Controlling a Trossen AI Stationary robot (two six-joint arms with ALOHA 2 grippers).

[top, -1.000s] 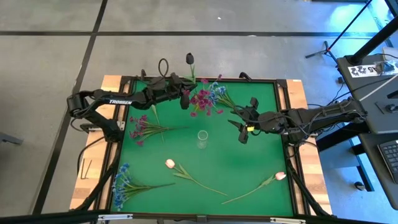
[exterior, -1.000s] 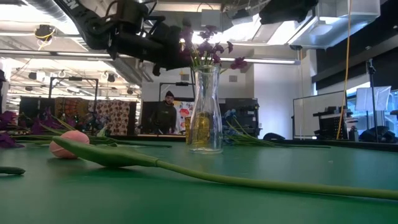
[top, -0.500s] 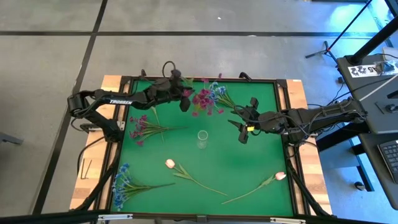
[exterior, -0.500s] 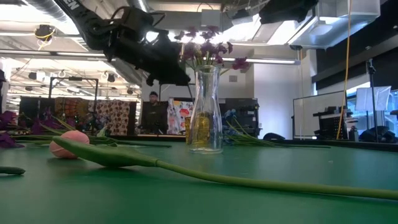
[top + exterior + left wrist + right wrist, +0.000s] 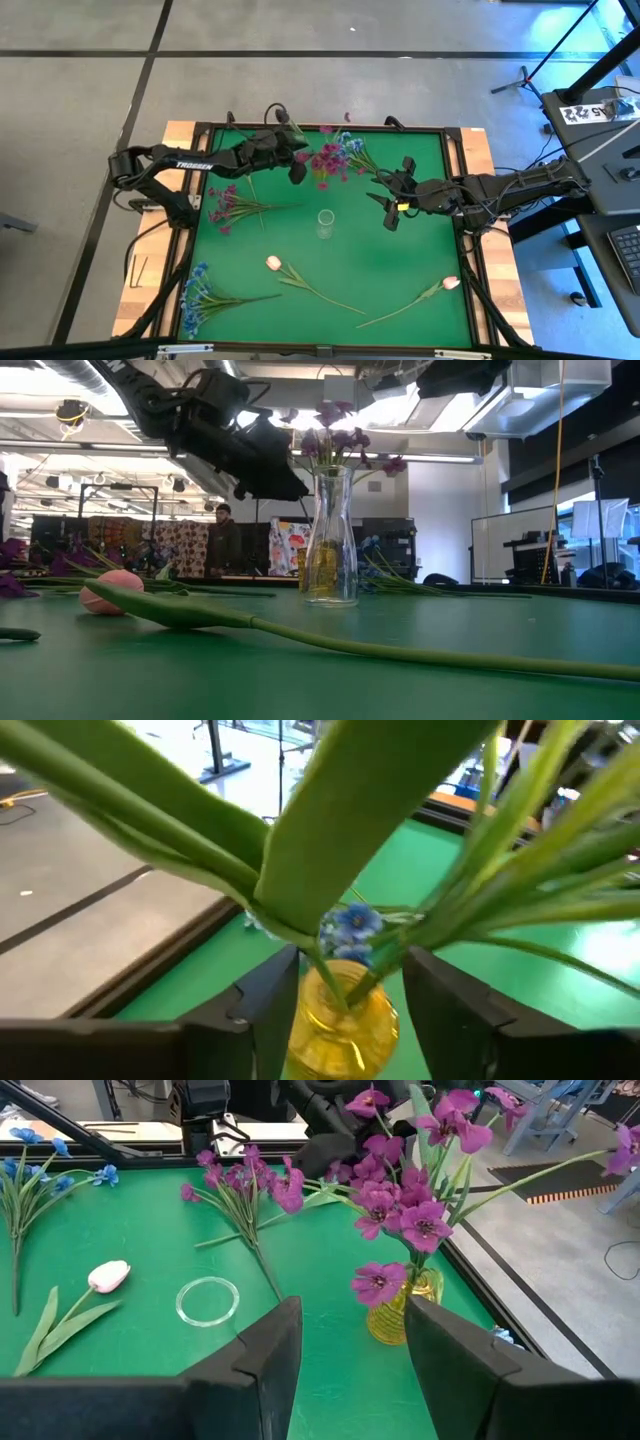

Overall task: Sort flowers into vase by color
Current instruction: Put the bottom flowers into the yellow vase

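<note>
The left gripper (image 5: 296, 166), jaws parted and empty, hovers upper centre over the yellow vase (image 5: 403, 1312) of magenta flowers (image 5: 328, 160). The right gripper (image 5: 390, 213), half open and empty, waits right of centre. Loose stems look light and floppy, best pinched mid-stem. Green mat (image 5: 400, 270); workshop behind

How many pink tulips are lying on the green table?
2. One tulip lies near the table's front, left of middle; the other tulip lies by the front right corner. More could be hidden behind the arms.
</note>
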